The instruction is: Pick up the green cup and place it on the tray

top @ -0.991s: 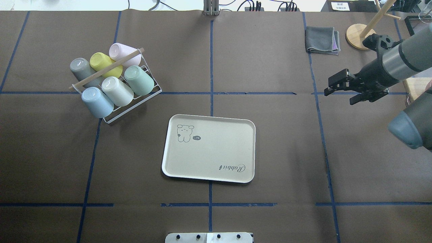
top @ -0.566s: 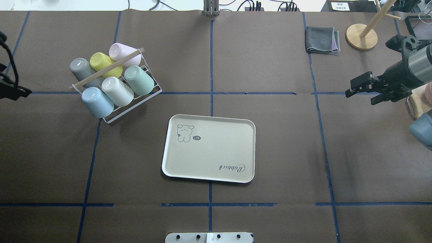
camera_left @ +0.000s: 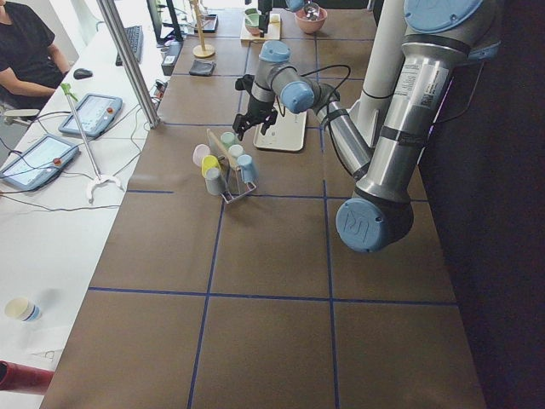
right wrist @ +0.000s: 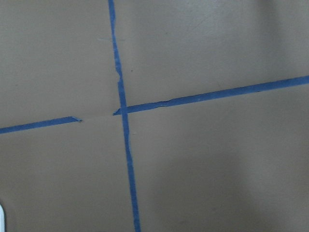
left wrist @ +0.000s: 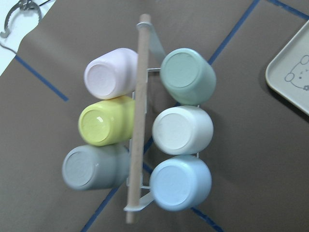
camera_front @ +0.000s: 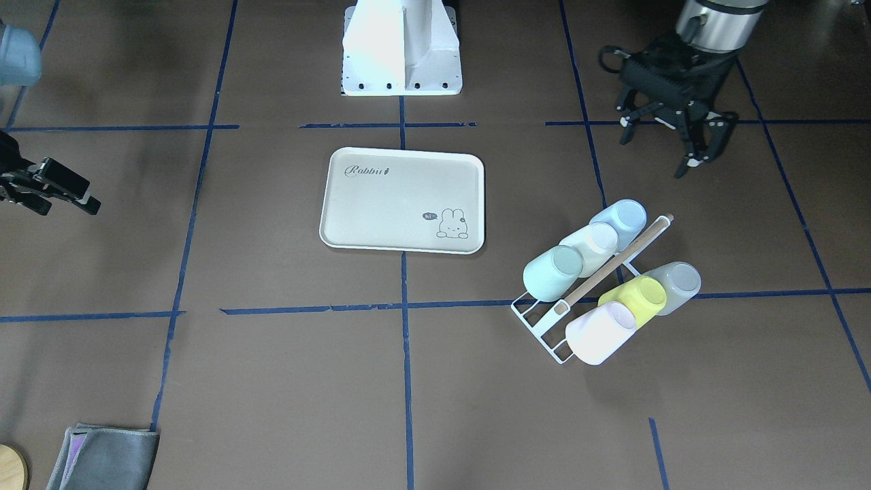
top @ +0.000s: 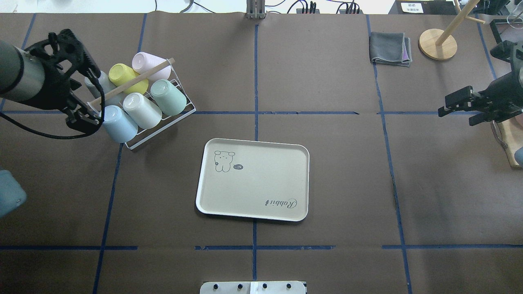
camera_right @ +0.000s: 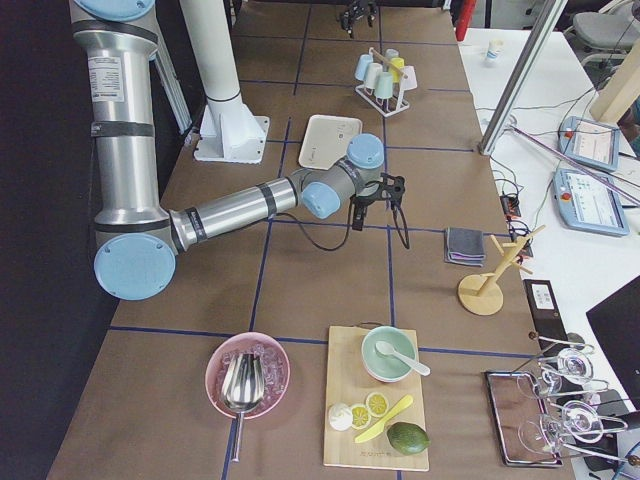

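Observation:
The green cup [top: 168,96] is a pale mint tumbler lying bottom-up in a white wire rack [top: 161,128], in the row nearest the tray; it also shows in the front view [camera_front: 552,273] and the left wrist view [left wrist: 188,76]. The cream tray [top: 261,183] with "Rabbit" script lies flat in the table's middle and holds nothing [camera_front: 381,204]. My left gripper [top: 90,102] hangs open above the table beside the rack's left end, touching nothing [camera_front: 670,153]. My right gripper [top: 459,110] is open and empty far to the right [camera_front: 54,194].
The rack also holds blue [top: 118,123], cream [top: 142,110], grey [top: 96,81], yellow [top: 126,77] and pink [top: 149,65] cups under a wooden rod [top: 135,79]. A folded grey cloth [top: 390,48] and a wooden stand [top: 438,44] sit at the far right.
My left arm has come in from the left edge to the rack's side. My right arm has drawn back to the right, away from the tray.

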Action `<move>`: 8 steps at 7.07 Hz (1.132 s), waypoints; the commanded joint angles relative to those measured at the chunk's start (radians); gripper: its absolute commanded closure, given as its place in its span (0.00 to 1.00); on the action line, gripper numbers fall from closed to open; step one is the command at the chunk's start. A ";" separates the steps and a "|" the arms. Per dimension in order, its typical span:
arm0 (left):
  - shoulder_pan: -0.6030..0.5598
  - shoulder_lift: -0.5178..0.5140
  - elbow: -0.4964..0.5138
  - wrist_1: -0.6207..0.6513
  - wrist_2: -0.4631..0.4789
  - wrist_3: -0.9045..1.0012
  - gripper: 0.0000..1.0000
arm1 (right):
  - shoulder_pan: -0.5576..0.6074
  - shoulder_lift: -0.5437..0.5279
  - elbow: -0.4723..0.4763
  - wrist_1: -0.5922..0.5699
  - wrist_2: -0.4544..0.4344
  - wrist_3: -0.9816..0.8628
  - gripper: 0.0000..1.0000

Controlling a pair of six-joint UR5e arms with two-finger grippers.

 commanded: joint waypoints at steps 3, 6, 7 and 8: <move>0.160 -0.151 0.064 0.141 0.239 0.076 0.17 | 0.095 -0.059 -0.005 -0.104 -0.014 -0.237 0.00; 0.293 -0.177 0.065 0.237 0.556 0.173 0.01 | 0.098 -0.076 -0.003 -0.104 -0.014 -0.248 0.00; 0.306 -0.242 0.070 0.319 0.624 0.297 0.00 | 0.103 -0.082 -0.003 -0.104 -0.014 -0.248 0.00; 0.312 -0.264 0.079 0.339 0.679 0.312 0.00 | 0.107 -0.093 -0.002 -0.104 -0.012 -0.248 0.00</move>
